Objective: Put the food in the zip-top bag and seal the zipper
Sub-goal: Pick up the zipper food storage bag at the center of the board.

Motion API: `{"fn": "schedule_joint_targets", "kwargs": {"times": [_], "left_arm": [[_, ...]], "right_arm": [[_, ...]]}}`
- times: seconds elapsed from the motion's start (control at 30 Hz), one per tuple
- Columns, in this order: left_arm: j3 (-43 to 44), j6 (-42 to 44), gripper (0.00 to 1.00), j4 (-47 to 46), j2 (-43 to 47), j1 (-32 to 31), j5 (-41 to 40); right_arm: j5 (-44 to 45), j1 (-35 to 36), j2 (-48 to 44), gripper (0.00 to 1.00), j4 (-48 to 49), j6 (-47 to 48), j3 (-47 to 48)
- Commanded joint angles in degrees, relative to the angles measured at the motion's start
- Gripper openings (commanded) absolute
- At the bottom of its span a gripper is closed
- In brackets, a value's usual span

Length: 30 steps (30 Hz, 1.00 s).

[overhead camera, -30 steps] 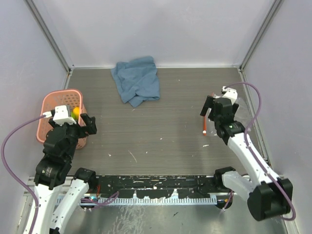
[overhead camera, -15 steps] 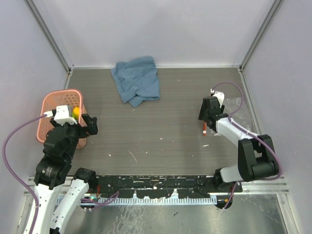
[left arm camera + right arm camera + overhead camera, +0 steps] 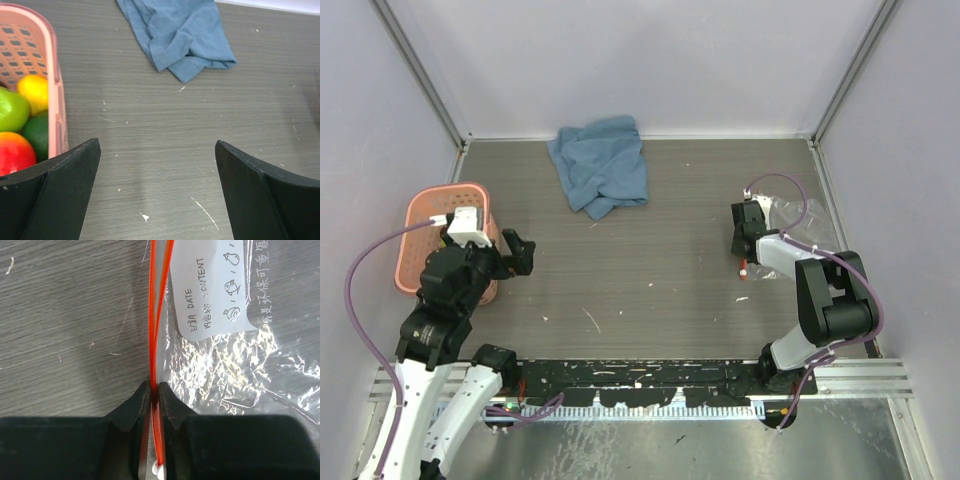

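Observation:
The food lies in the pink basket [image 3: 59, 115] at the left: a yellow fruit [image 3: 34, 92], a light green one [image 3: 11, 109], a dark green one [image 3: 37, 137] and a red one [image 3: 15, 152]. My left gripper [image 3: 157, 190] hangs open over bare table just right of the basket [image 3: 420, 215], holding nothing. The clear zip-top bag [image 3: 235, 375] lies flat at the table's right side [image 3: 805, 225]. My right gripper [image 3: 155, 390] is down at the bag's left edge, shut on the red-orange zipper [image 3: 156, 315] near its white end piece.
A crumpled blue cloth [image 3: 602, 165] lies at the back centre, also in the left wrist view [image 3: 180, 35]. The bag carries a white label [image 3: 215, 290]. Walls enclose the table on three sides, and the right wall is close behind the bag.
My right gripper dropped to the table and shut on the bag's zipper strip. The left arm shifted a little to the right, away from the basket, still open.

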State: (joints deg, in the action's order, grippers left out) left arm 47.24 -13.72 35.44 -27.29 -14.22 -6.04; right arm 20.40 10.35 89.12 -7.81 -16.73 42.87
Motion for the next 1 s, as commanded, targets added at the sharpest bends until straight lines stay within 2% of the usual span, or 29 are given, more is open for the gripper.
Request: {"fn": "schedule_joint_targets", "kwargs": {"times": [0.0, 0.1, 0.17, 0.43, 0.7, 0.97], "left_arm": [[3.5, -2.8, 0.98, -1.8, -3.5, 0.2, 5.9], [4.0, -4.9, 0.98, -1.0, -5.5, 0.2, 7.5], [4.2, -6.2, 0.98, -0.8, -6.6, 0.2, 8.4], [3.3, -14.8, 0.98, -4.1, -11.4, 0.2, 13.6], [-2.0, -22.9, 0.99, -12.3, -14.5, -0.7, 20.3], [-6.2, -28.4, 1.0, -19.2, -18.2, -8.9, 15.5]], "right_arm": [[0.0, -0.2, -1.6, 0.13, 0.6, 0.3, 2.2], [-0.8, 0.1, -2.7, 0.03, 0.2, 0.2, 2.1], [-1.1, 0.6, -3.5, 0.01, -0.2, 0.2, 1.9], [-2.4, 7.7, -8.3, 0.01, -2.0, 0.9, 1.5], [-4.2, 16.7, -14.0, 0.01, -1.9, 2.5, 1.9], [-7.2, 25.0, -16.0, 0.01, 1.5, 2.0, 1.9]]}}
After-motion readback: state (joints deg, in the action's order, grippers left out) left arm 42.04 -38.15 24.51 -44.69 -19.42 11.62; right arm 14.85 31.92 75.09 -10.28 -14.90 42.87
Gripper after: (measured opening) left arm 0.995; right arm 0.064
